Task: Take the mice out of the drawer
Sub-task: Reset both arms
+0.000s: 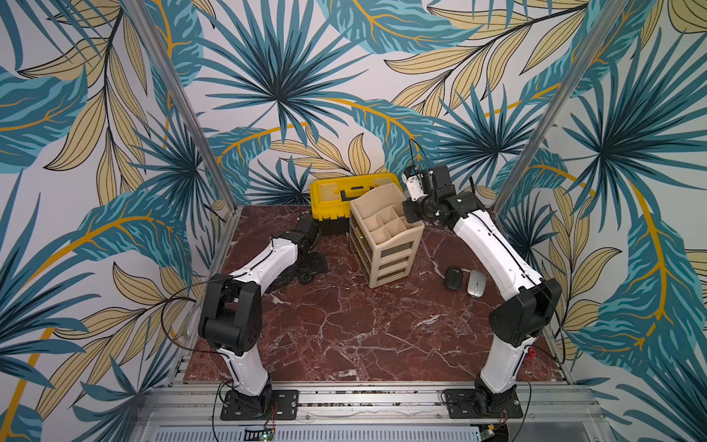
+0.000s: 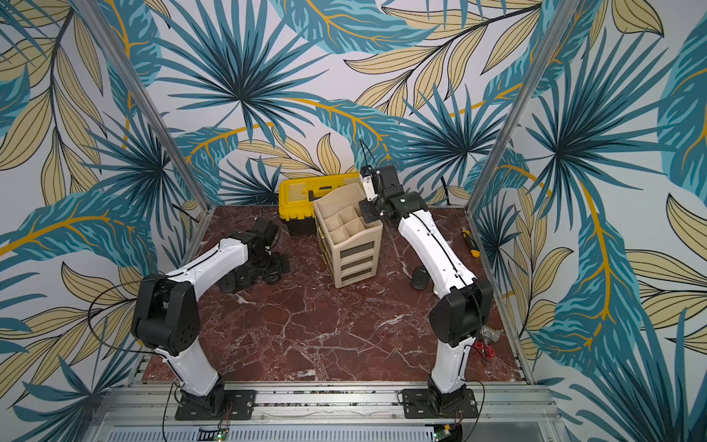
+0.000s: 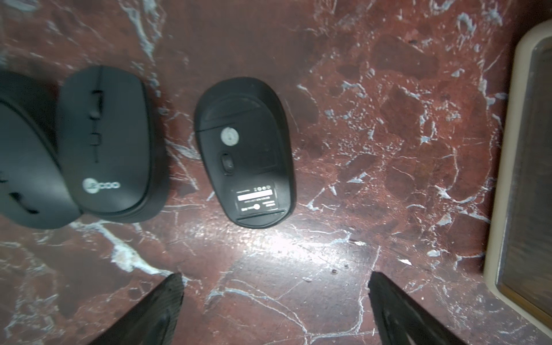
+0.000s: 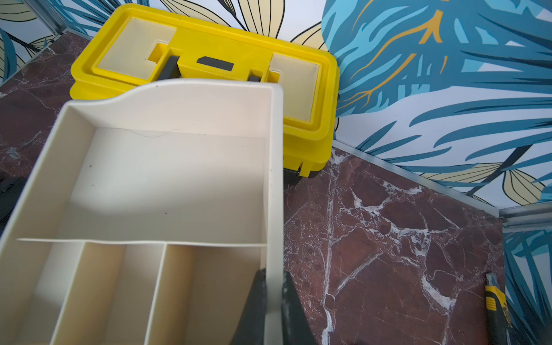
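Above marble [image 3: 388, 119], left fingers [image 3: 155, 310] gape; right fingers [image 4: 254, 307] pinch organizer [image 4: 276, 179].

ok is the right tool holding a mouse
No, the right tool is clamped on the organizer's side wall, with nothing else in its grip.

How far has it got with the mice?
Mostly done, it seems: three black mice lie by the open left claw, a black mouse and a silver mouse near the right arm. The right claw grips the organizer by its rim. Whether the drawers hold more can't be seen.
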Robot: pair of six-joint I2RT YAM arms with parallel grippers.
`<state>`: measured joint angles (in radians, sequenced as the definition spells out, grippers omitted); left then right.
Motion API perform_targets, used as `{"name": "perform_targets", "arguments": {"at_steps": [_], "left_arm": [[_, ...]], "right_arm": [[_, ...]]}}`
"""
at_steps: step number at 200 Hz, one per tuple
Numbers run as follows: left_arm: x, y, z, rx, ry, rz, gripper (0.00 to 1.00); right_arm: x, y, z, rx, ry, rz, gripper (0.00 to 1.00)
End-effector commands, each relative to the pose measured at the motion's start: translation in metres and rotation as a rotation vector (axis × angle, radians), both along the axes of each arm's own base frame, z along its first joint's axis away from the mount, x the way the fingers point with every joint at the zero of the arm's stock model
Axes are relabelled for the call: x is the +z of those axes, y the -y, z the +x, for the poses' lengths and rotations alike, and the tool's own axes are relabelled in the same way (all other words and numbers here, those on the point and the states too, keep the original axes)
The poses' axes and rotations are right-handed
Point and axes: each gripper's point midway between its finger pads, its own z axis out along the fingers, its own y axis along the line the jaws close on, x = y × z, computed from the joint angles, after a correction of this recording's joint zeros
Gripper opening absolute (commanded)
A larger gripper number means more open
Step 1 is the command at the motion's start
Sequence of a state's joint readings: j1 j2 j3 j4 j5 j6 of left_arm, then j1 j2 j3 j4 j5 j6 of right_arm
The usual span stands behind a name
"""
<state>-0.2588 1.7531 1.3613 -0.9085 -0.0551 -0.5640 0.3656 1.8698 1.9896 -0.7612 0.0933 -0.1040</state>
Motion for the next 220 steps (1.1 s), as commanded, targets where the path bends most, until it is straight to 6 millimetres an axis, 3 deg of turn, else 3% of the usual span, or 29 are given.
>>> {"name": "perform_targets", "arguments": {"at_steps": [1,25,50,72,84,93,112,131,143,159,189,208,220], "left_arm": [[0.015,-0.010,-0.001,0.001,0.043,0.016,1.00],[0.019,-0.010,0.000,-0.009,0.052,0.007,1.00],[0.027,0.019,0.003,-0.114,0.092,-0.108,1.00],[0.039,0.017,-0.006,-0.135,0.138,-0.013,1.00],[0.047,0.011,-0.011,-0.125,0.185,0.017,1.00],[0.053,0.011,-0.015,-0.128,0.219,0.005,1.00],[0.062,0.006,-0.023,-0.120,0.263,0.007,1.00],[0.070,0.003,-0.027,-0.126,0.286,0.014,1.00],[0.074,0.003,-0.028,-0.139,0.296,0.015,1.00],[0.079,0.007,-0.029,-0.174,0.305,0.000,1.00],[0.085,0.022,-0.032,-0.221,0.317,-0.074,1.00],[0.088,0.022,-0.031,-0.215,0.348,-0.082,1.00],[0.088,0.021,-0.030,-0.218,0.365,-0.082,1.00]], "right_arm": [[-0.077,0.015,-0.024,-0.002,-0.245,-0.143,0.00],[-0.074,0.015,-0.021,-0.011,-0.238,-0.143,0.00],[-0.067,0.016,-0.017,-0.034,-0.219,-0.135,0.00],[-0.058,0.012,-0.017,-0.029,-0.208,-0.102,0.21],[-0.051,0.009,-0.017,-0.026,-0.197,-0.075,0.40],[-0.044,0.006,-0.016,-0.029,-0.186,-0.048,0.44],[-0.010,0.009,-0.019,-0.070,-0.102,0.019,0.53],[0.026,0.032,-0.022,-0.185,0.040,0.036,0.76],[0.039,0.055,-0.027,-0.283,0.098,0.024,0.85],[0.030,0.097,-0.040,-0.443,0.078,-0.019,0.88],[-0.025,0.172,-0.076,-0.707,-0.081,0.009,0.88],[-0.051,0.196,-0.101,-0.790,-0.111,0.073,0.88],[-0.056,0.193,-0.110,-0.755,-0.088,0.136,0.88]]}}
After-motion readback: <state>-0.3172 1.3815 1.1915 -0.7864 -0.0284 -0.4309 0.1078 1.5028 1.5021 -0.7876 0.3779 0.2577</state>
